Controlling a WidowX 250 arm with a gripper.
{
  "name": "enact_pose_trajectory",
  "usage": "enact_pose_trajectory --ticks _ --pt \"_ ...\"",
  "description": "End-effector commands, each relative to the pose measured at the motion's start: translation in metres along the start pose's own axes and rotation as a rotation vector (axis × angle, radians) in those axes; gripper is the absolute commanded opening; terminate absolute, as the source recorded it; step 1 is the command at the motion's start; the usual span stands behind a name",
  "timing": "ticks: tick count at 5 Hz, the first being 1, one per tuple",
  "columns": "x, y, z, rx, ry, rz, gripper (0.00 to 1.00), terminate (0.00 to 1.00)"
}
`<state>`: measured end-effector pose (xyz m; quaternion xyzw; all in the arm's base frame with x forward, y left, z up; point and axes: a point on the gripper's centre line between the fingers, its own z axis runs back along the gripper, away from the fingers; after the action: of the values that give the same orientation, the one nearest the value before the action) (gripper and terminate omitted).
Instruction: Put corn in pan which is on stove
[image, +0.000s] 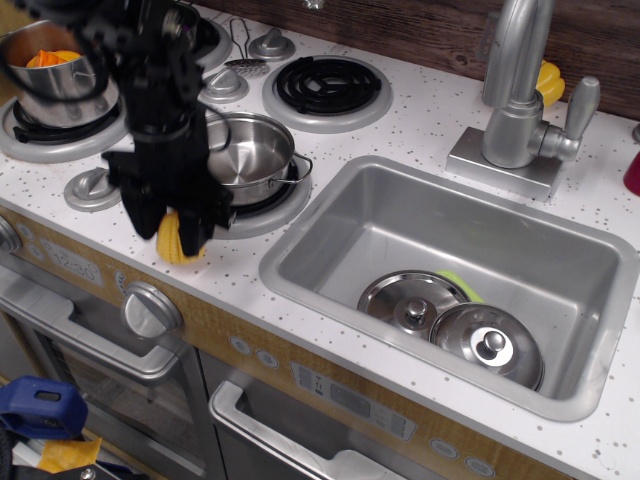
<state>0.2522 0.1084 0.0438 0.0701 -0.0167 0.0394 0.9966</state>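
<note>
The corn (172, 237) is a stubby yellow cob at the stove's front edge, held between the black fingers of my gripper (172, 230). The gripper is shut on it and stands just left and in front of the pan (250, 155). The pan is a shallow shiny steel one with wire handles, empty, on the front right burner of the white speckled stove (330, 92). The arm hides the pan's left rim and most of the corn.
A taller steel pot (55, 75) with orange pieces sits on the left burner. To the right is a sink (450, 250) holding two steel lids (410, 300), with a faucet (515, 95) behind. Grey knobs (90, 188) lie near the gripper.
</note>
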Motion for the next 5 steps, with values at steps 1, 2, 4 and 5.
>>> enact_pose_trajectory --ticks 1,2,4,5 --pt "0.031 0.007 0.061 0.086 -0.073 -0.072 0.0 0.0" --pt "0.051 0.003 0.068 0.079 -0.089 -0.121 0.0 0.0" --pt "0.079 0.002 0.047 0.009 -0.108 -0.233 0.0 0.0" --pt "0.085 0.007 0.033 -0.005 -0.136 -0.275 0.0 0.0"
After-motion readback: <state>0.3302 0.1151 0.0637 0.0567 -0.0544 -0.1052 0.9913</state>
